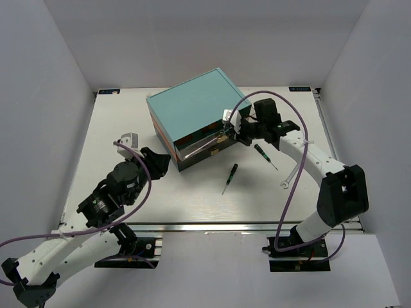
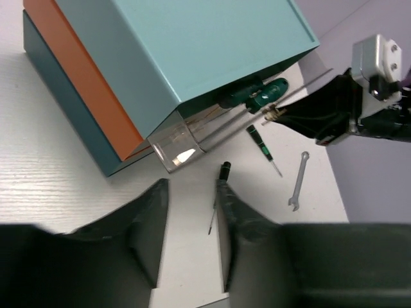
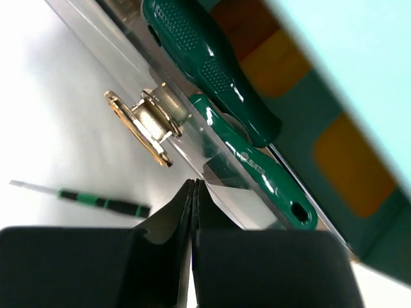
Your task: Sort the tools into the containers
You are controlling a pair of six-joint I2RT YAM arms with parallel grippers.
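Observation:
The teal-topped chest stands mid-table with one clear-walled drawer pulled partly out. Green tool handles lie inside that drawer. My right gripper is shut on nothing, its tips right at the drawer front beside the brass knob. Two slim screwdrivers lie on the table, one in front of the chest and one to its right. The silver wrench lies further right. My left gripper is open and empty, left of the drawer.
White walls close in the table on the left, right and back. A small white block is fixed on the left arm. The right arm's purple cable loops over the wrench area. The table's metal front rail runs along the near edge.

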